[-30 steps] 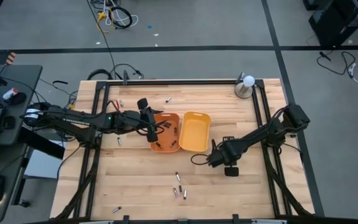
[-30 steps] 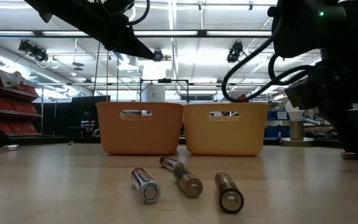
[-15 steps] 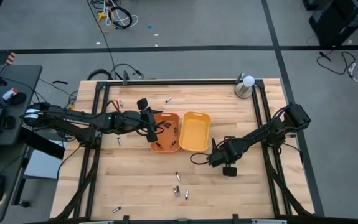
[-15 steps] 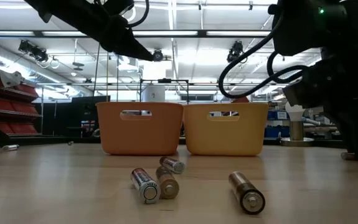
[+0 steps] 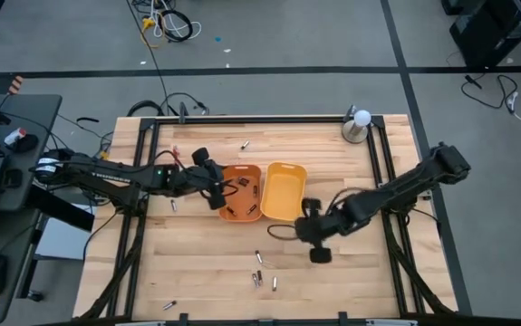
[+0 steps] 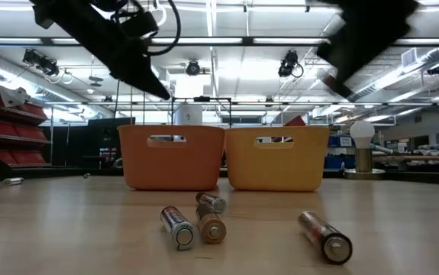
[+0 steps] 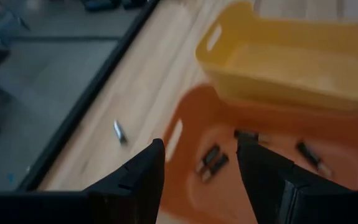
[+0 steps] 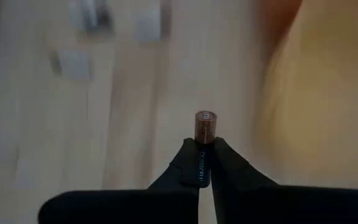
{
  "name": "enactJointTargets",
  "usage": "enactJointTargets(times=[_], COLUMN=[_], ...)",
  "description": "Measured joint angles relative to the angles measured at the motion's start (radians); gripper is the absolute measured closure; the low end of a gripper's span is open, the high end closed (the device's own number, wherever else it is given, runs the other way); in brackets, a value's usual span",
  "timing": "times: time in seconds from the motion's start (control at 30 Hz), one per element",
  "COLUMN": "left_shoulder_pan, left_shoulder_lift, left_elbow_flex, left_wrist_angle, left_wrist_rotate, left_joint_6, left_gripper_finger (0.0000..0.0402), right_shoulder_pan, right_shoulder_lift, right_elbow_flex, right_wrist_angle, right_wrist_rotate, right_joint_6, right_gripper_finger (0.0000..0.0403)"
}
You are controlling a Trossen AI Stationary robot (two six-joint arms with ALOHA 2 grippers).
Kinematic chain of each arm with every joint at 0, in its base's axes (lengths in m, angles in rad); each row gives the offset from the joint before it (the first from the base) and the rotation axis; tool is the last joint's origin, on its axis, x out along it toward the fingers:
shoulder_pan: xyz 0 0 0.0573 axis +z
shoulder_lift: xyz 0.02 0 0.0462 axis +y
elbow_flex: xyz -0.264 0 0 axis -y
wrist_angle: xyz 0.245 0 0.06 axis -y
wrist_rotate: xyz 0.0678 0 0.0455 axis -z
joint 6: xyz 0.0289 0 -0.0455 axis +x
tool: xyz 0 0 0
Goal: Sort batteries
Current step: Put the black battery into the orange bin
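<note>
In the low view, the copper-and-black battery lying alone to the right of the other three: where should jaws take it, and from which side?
Grip the lone copper-and-black battery at mid-length, coming straight down from above with the jaws closing across its narrow round body. It lies flat on the wooden table, apart from the three other batteries, so both long sides are free.

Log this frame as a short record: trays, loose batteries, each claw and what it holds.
orange tray: holds several dark batteries
yellow tray: beside the orange one, touching; no batteries visible inside
loose batteries: a cluster on the table's front part, others scattered near the edges
left claw: open, above the orange tray, holds nothing
right claw: shut on a copper-topped battery, raised off the table by the yellow tray
metal cup: far right corner, white ball on top
</note>
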Motion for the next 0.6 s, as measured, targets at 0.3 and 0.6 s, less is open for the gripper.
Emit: enactJointTargets(times=[0.3,0.6], left_shoulder_pan=[-0.035,-0.124], left_shoulder_lift=[-0.003,-0.003], left_elbow_flex=[0.0,0.0], left_wrist_angle=[-0.229,-0.288], left_wrist_rotate=[-0.054,-0.076], left_joint_6=[-0.189,-0.33], left_gripper_finger=[0.0204,0.0204], right_shoulder_pan=[-0.251,-0.422], right_shoulder_lift=[0.044,0.247], right_elbow_flex=[0.006,0.005], right_wrist_angle=[0.474,0.819], right_wrist_rotate=[-0.048,-0.21], right_joint_6=[-0.391,-0.455], right_gripper_finger=[0.0393,0.0391])
